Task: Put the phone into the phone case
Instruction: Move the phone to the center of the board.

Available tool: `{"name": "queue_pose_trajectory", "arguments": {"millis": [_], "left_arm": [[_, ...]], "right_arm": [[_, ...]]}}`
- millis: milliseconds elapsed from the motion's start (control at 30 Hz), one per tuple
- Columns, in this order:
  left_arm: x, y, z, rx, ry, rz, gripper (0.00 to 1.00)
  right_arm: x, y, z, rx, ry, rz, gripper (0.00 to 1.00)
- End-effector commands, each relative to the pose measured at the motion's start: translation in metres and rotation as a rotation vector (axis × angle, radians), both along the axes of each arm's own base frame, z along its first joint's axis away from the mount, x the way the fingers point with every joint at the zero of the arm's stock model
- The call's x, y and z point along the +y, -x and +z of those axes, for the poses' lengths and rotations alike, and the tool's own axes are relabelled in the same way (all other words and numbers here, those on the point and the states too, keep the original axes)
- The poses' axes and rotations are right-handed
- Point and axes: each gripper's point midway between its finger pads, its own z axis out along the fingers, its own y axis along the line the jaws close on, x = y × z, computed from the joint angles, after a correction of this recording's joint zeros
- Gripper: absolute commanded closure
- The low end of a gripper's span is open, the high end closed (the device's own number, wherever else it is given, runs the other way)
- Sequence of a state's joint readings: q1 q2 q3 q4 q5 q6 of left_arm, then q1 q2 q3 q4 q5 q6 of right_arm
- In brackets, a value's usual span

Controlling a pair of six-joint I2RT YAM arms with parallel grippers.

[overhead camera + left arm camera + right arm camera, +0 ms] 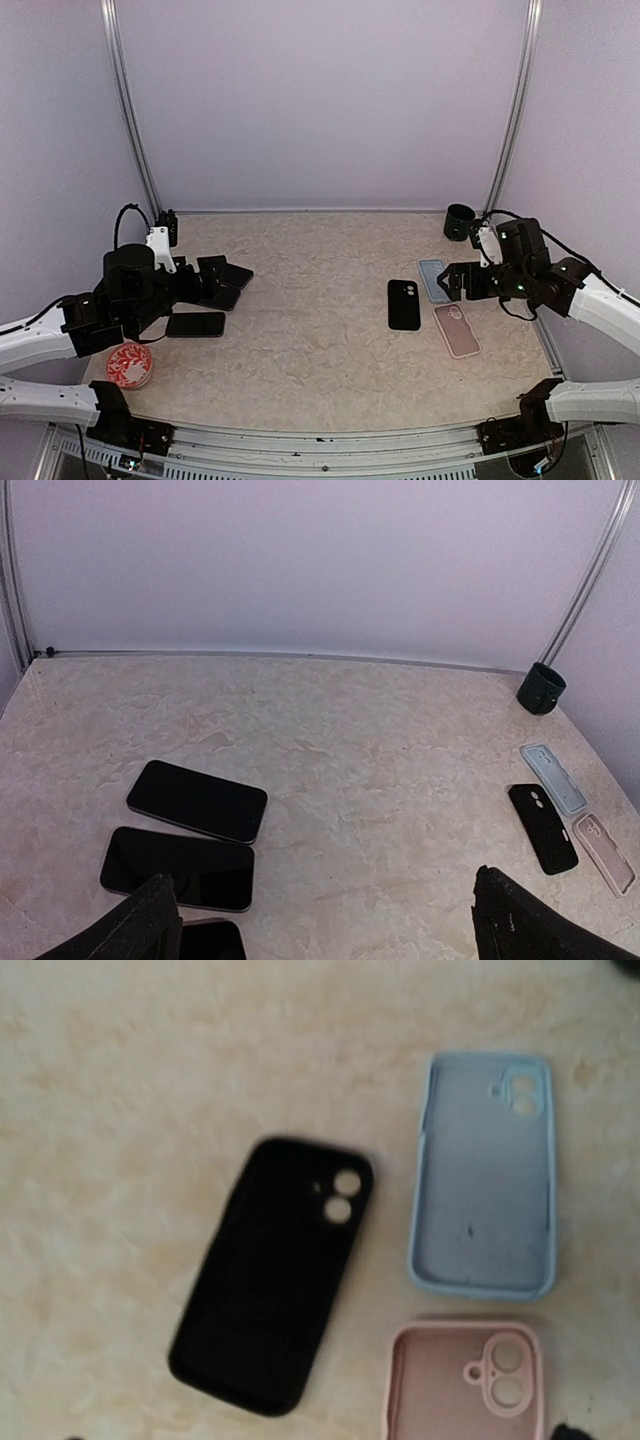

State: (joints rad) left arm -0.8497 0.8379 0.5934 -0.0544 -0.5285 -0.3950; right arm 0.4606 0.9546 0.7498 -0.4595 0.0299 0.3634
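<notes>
Three dark phones lie screen-up at the table's left: one (pixel 197 800), a second (pixel 178 870) below it, and a third (pixel 212 942) cut off by the frame edge. My left gripper (pixel 325 935) hangs open above and beside them, holding nothing; in the top view it (pixel 222 283) hovers over the phones (pixel 196 324). Three empty cases lie at the right: black (pixel 272 1275), light blue (pixel 485 1190) and pink (pixel 465 1380). My right gripper (pixel 320 1436) is open above them, only its fingertips showing at the frame's bottom edge. From above it (pixel 452 282) sits over the blue case (pixel 434 280).
A dark cup (pixel 459 221) stands at the back right corner. A red patterned round object (pixel 129 364) sits by the left arm near the front edge. Metal frame posts (pixel 512 110) and pale walls close in the table's back and sides.
</notes>
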Motion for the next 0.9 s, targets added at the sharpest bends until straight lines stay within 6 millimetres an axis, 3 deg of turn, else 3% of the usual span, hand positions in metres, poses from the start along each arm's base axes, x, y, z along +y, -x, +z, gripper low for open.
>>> {"name": "queue_pose_trajectory", "arguments": {"millis": [0,400,633,867], "left_arm": [[0.004,0.000,0.002,-0.033,0.054,0.032,0.01],[0.017,0.005,-0.017,-0.061,0.111,0.067,0.01],[0.015,0.002,-0.037,-0.006,0.095,0.080,0.01],[0.013,0.004,-0.042,0.004,0.113,0.064,0.01]], "right_arm": [[-0.002,-0.006,-0.018,0.011,0.087,-0.076,0.00],[0.019,-0.019,-0.049,0.049,0.139,-0.071,0.04],[0.018,-0.022,-0.061,0.062,0.174,-0.079,0.10],[0.018,-0.022,-0.073,0.080,0.190,-0.072,0.18]]}}
